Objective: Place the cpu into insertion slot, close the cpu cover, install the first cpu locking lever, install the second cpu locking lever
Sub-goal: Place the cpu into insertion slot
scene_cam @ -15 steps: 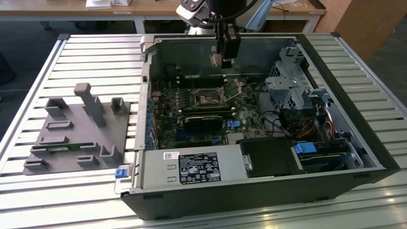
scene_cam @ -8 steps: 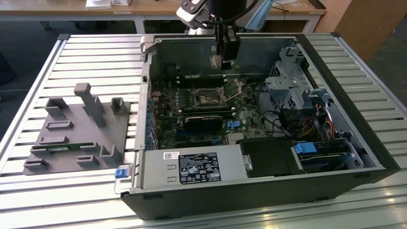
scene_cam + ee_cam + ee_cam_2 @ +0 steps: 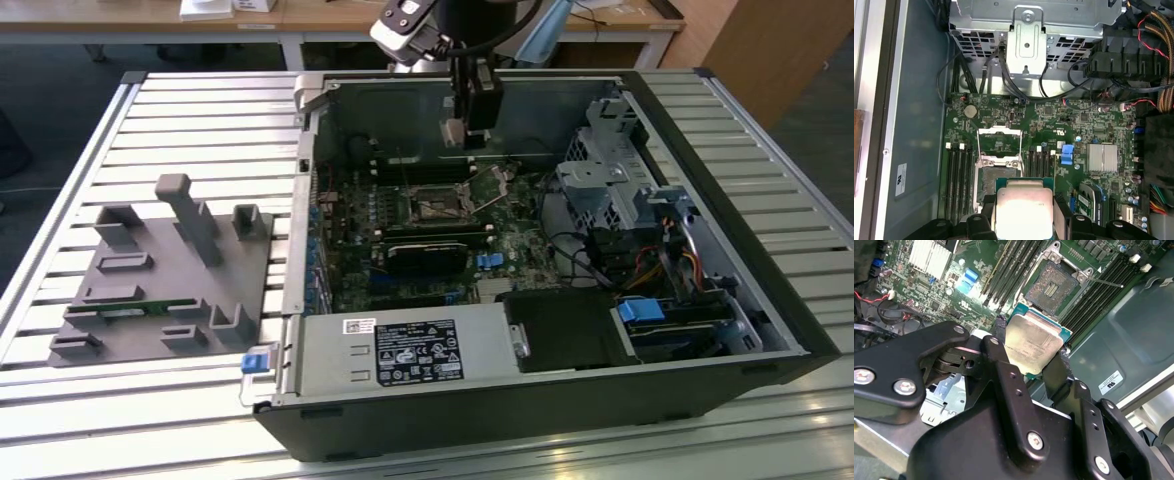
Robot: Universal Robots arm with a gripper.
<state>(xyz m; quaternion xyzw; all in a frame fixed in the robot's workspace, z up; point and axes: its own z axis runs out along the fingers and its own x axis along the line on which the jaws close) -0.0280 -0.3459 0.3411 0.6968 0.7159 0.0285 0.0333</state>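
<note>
My gripper (image 3: pixel 467 130) hangs inside the open computer case (image 3: pixel 747 300), above the motherboard (image 3: pixel 400 270). It is shut on the cpu (image 3: pixel 1034 342), a flat silvery square chip on a green base, held by its edges between the two black fingers (image 3: pixel 999 340). The insertion slot (image 3: pixel 1051 287) lies uncovered just beyond the chip, apart from it, its dark centre showing. In the first wrist view the cpu (image 3: pixel 1024 207) hovers partly over the slot (image 3: pixel 998 172), and the cpu cover (image 3: pixel 999 140) stands swung open behind it. A thin locking lever (image 3: pixel 1104 282) sticks out beside the slot.
Long black memory slots (image 3: pixel 959 175) flank the socket on both sides. A silver heatsink (image 3: pixel 1102 157), a metal drive cage (image 3: pixel 1026 30) and cable bundles (image 3: pixel 1159 65) crowd the case. A grey fixture block (image 3: pixel 160 280) sits on the slatted table at the exterior view's left.
</note>
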